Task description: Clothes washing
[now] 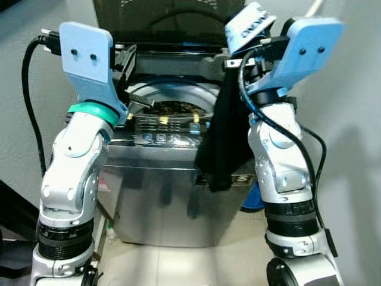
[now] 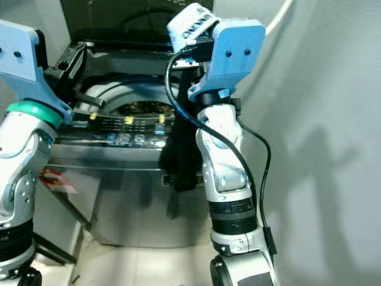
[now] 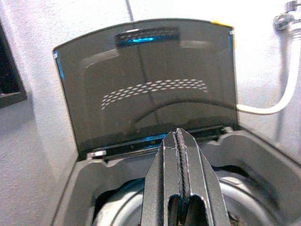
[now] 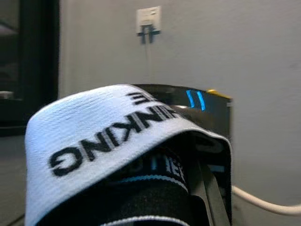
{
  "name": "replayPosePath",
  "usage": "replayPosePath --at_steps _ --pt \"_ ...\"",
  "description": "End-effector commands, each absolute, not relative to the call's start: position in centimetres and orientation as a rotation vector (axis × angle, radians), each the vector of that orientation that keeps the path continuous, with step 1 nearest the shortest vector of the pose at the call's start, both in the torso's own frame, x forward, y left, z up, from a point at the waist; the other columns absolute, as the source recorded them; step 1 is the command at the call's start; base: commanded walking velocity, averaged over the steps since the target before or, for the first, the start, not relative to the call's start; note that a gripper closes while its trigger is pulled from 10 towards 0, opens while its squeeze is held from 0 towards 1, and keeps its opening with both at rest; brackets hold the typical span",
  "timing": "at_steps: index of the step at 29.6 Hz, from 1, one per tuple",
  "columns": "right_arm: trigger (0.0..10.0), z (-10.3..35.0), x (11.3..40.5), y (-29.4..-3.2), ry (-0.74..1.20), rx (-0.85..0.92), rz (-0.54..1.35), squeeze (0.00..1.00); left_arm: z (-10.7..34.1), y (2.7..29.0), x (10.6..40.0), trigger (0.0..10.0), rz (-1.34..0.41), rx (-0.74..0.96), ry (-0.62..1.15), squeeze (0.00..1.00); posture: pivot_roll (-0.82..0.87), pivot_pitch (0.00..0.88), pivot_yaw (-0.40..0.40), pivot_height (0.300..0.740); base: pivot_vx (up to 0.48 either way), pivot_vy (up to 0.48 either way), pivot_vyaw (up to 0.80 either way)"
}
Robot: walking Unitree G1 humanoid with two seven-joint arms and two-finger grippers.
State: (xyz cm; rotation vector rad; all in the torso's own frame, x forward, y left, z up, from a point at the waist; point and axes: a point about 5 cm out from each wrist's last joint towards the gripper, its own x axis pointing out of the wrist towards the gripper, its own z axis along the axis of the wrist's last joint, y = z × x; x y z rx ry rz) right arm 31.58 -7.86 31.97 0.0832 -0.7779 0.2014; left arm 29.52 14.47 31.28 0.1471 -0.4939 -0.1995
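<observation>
The grey top-loading washing machine (image 1: 161,196) stands with its dark smoked lid (image 3: 146,84) propped open against the wall. The right gripper (image 1: 253,50) is raised above the machine's front right corner and holds a black garment with a white lettered waistband (image 1: 250,24); the waistband is draped over the fingers, and the black cloth hangs down past the control panel (image 1: 166,136) and over the machine's front face, outside the drum opening (image 1: 172,107). The left gripper (image 3: 179,155) hovers over the left side of the opening, its two black fingers pressed together and holding nothing.

The main risk, as I judge it, is that the garment goes down on the wrong side of the rim. Most of it hangs in front of the machine, so a release from here would likely drop it to the floor or leave it slung over the control panel. The trailing cloth could also snag on the rim if the arm swings inward too low.

The waistband covers the right gripper's fingertips, so how firmly they pinch is not visible. The drum's contents are only a dark, mottled patch, too unclear to name. The garment's lower end is partly hidden behind the right arm.
</observation>
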Motion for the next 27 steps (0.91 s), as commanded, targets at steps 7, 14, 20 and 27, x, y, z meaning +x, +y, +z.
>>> replayPosePath --at_steps 7,14,20,27 --pt "10.0 31.6 31.64 -7.62 -0.768 0.076 0.213 0.0 30.99 14.42 29.67 10.0 -0.19 0.148 -0.486 0.0 0.09 0.041 0.038 0.74 0.394 0.103 0.0" --pt "10.0 31.58 31.66 -7.68 -0.767 0.074 0.211 0.0 30.89 14.39 29.7 10.0 -0.19 0.141 -0.482 0.0 0.09 0.042 0.037 0.74 0.289 0.0 0.0" --pt "10.0 31.57 31.67 -7.71 -0.767 0.073 0.211 0.0 30.8 14.07 29.48 10.0 -0.225 0.122 -0.479 0.0 0.09 0.043 0.034 0.74 0.0 0.0 0.0" --pt "10.0 31.6 31.7 -7.67 -0.769 0.073 0.214 0.0 30.72 13.9 29.51 10.0 -0.238 0.122 -0.477 0.0 0.09 0.041 0.033 0.74 0.0 0.0 0.0"
